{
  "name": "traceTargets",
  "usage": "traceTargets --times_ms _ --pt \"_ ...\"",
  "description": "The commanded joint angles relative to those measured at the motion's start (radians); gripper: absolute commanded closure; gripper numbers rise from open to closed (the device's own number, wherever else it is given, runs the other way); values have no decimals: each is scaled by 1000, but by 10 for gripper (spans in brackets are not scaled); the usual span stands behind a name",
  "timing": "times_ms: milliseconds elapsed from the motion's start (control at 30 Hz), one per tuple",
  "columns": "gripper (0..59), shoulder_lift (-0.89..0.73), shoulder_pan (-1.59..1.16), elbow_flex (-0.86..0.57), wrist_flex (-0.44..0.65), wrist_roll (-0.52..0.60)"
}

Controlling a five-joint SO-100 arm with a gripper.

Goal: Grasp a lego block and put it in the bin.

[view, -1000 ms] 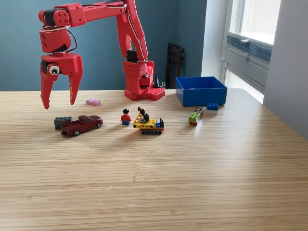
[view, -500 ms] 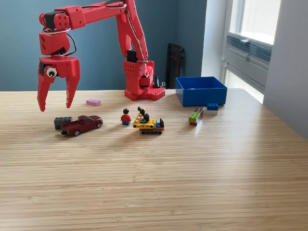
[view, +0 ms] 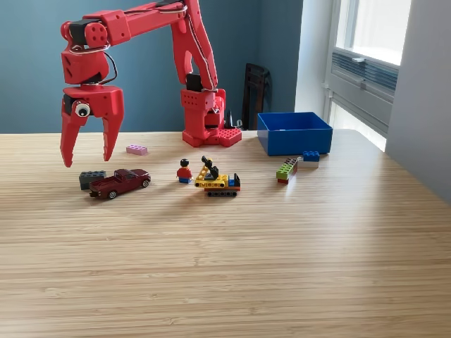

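Observation:
In the exterior view my red gripper [view: 87, 160] hangs open above the table's left part, fingers pointing down, nothing between them. Just below it lies a dark grey lego block [view: 90, 178], partly behind a dark red toy pickup [view: 120, 183]. A pink block [view: 137, 149] lies to the right of the gripper in this view. The blue bin [view: 294, 132] stands at the back right. In front of it sit a blue block [view: 311, 156] on a white piece and a green multicoloured stack [view: 286, 170].
A minifigure [view: 184, 172] and a small yellow tracked vehicle [view: 218, 182] stand mid-table. The arm's red base [view: 206, 116] is at the back centre. A window and wall bound the exterior view's right.
The gripper drifted left and slightly down, then came back right and slightly down over the grey block. It stays open; no object moved.

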Motion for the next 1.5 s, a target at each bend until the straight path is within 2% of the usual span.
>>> traceTargets --times_ms 33,600,1200,1500 --pt "311 -12 0 -46 -6 8" --pt "315 -144 8 -129 -6 25" --pt "330 -144 5 -101 -9 31" --pt "324 -144 5 -48 -51 34"
